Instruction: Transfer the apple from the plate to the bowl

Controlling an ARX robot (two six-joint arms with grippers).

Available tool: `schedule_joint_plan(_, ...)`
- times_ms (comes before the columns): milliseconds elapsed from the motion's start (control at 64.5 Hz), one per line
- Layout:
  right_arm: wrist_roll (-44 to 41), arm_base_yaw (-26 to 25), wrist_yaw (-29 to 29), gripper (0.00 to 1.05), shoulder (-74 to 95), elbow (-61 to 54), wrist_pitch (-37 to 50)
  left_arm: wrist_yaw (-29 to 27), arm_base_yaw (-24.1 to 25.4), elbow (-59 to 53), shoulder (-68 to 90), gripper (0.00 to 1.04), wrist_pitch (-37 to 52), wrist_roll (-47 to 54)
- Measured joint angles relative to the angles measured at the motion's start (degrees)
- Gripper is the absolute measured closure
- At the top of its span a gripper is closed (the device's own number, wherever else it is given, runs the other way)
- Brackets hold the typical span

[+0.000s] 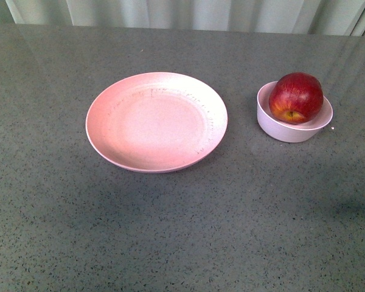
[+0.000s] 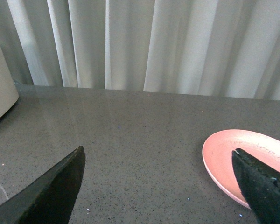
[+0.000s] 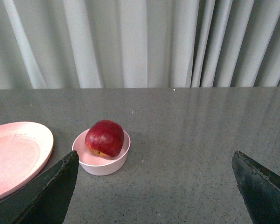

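Note:
The dark red apple (image 1: 295,97) sits in the small pale bowl (image 1: 290,129) at the right of the grey table. It also shows in the right wrist view (image 3: 105,138), inside the bowl (image 3: 102,165). The wide pink plate (image 1: 156,121) lies empty at the middle. Neither arm shows in the front view. My left gripper (image 2: 158,156) is open and empty, with the plate (image 2: 224,154) beside one finger. My right gripper (image 3: 155,161) is open and empty, pulled back from the bowl, with the plate (image 3: 16,154) at that view's edge.
Pale curtains (image 1: 188,13) hang behind the table's far edge. A pale rounded object (image 2: 1,88) stands at the edge of the left wrist view. The grey speckled tabletop (image 1: 170,231) stretches in front of the plate and bowl.

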Motion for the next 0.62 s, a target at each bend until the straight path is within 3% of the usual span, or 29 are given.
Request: schedule_joint_plan(620, 0.0, 0.0, 0.0, 0.09, 0.0, 0.0, 0.0, 0.0, 0.0, 0.0, 0.0, 0.09, 0.0, 0.0)
